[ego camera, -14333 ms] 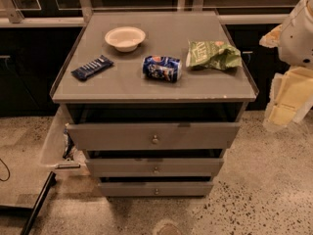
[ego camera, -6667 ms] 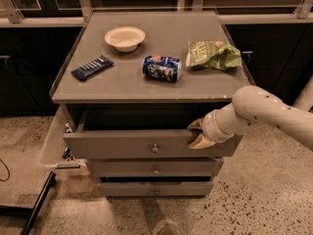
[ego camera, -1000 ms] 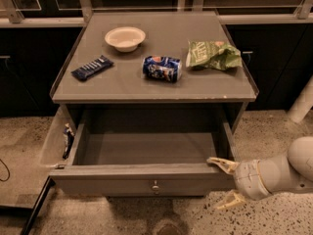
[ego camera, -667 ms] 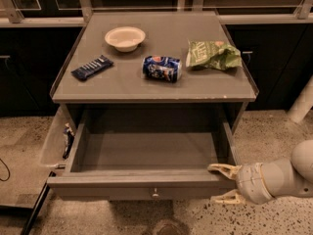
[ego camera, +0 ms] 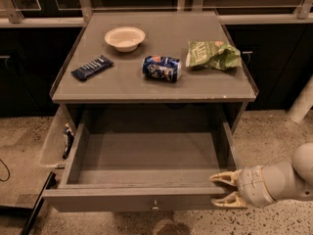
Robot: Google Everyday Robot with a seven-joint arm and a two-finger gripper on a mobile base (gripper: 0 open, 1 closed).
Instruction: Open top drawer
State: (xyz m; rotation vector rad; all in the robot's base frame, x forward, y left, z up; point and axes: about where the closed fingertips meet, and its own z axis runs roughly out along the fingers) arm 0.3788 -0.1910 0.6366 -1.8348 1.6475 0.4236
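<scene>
The top drawer (ego camera: 146, 199) is a wide grey drawer with a small round metal knob at the middle of its front. It stands pulled far out from the cabinet and its inside is bare. My gripper (ego camera: 220, 190) is at the drawer's front right corner. Its cream fingers (ego camera: 226, 178) are spread, one over the top edge of the front panel and one lower against the front. They hold nothing. The lower drawers are hidden under the open one.
On the cabinet top (ego camera: 122, 87) lie a white bowl (ego camera: 125, 37), a dark snack bar (ego camera: 91, 67), a blue can on its side (ego camera: 162, 68) and a green chip bag (ego camera: 213, 54). A speckled floor (ego camera: 274, 131) surrounds the cabinet. A white post (ego camera: 302, 104) stands at right.
The drawer was shut and has slid far out toward the camera, and my gripper has moved back with its front right corner.
</scene>
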